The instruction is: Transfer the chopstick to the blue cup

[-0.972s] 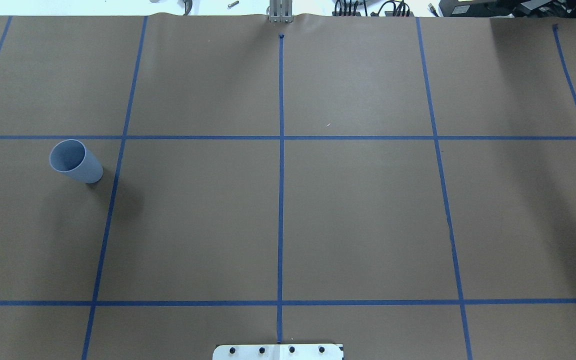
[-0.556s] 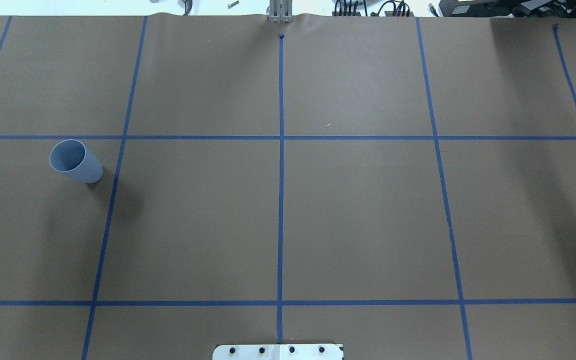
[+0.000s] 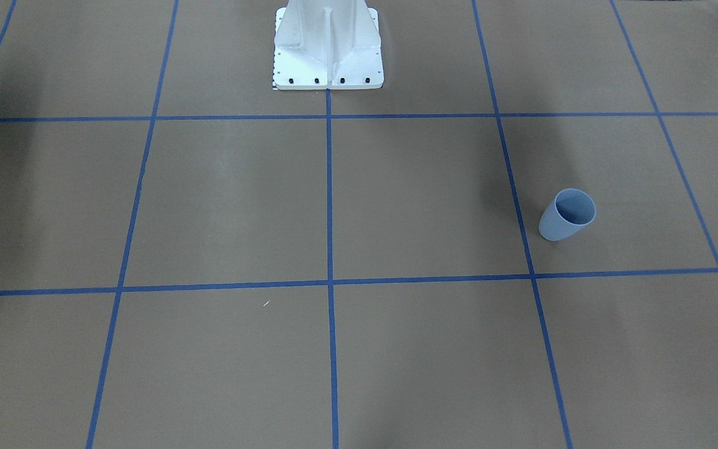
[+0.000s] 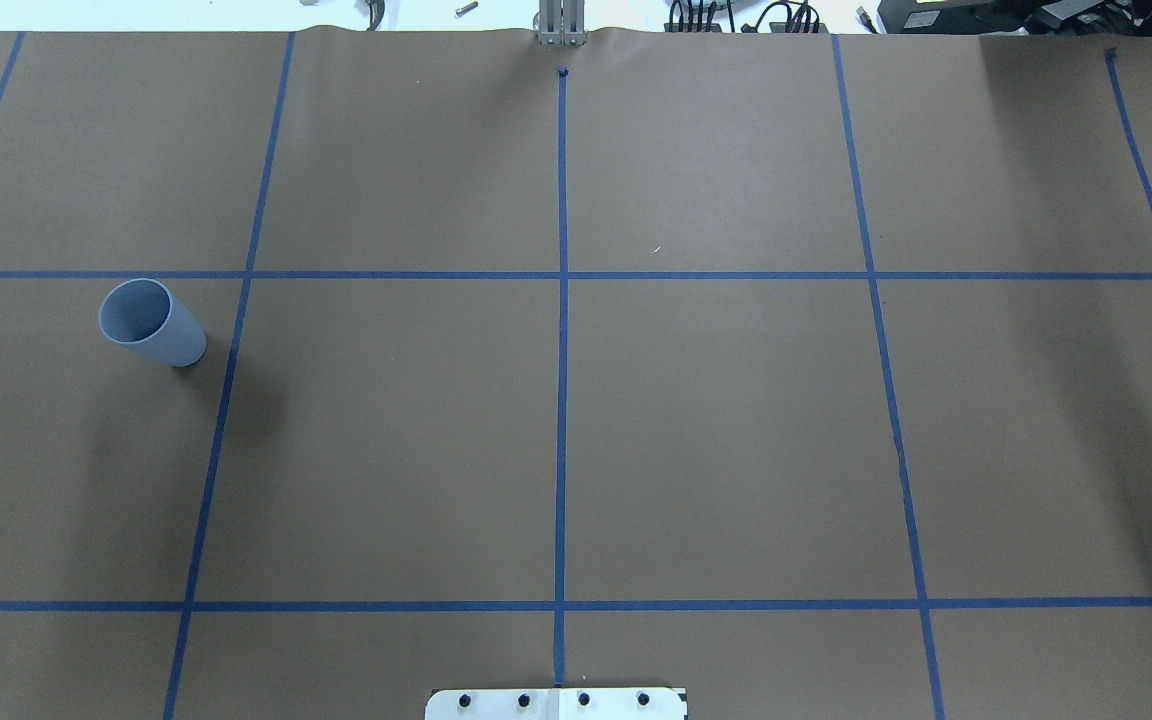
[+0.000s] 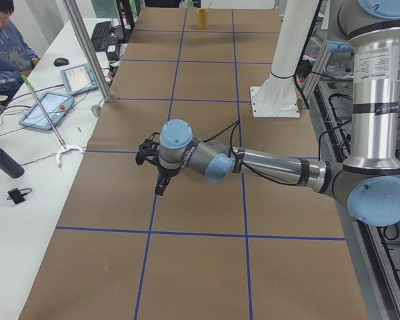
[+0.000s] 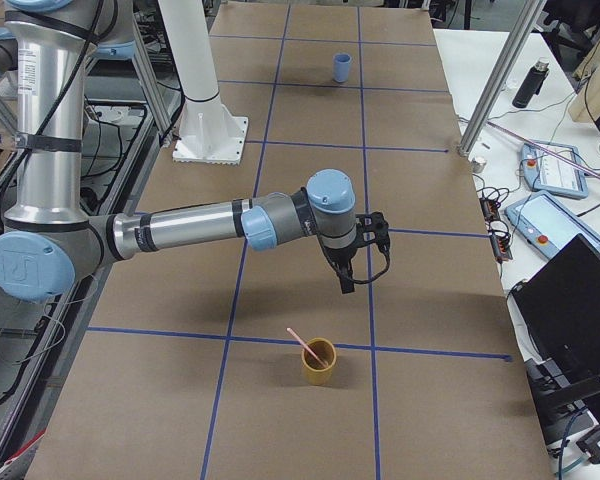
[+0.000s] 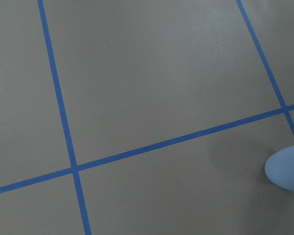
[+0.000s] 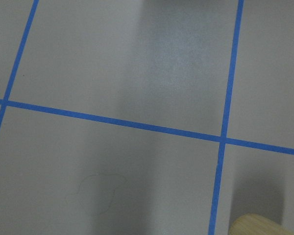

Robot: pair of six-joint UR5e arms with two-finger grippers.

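Near the table's (image 4: 736, 450) left end, the blue cup (image 4: 151, 322) stands upright. Near its right end, the chopstick (image 6: 302, 343) leans in a tan cup (image 6: 318, 368). The left gripper (image 5: 160, 189) and right gripper (image 6: 347, 285) hang above the surface, seemingly pointing down; both are fully open.

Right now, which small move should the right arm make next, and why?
Probably bring the right gripper toward the free end of the chopstick. It leans out of the tan cup close by that gripper, untouched; the blue cup stands far off, empty.
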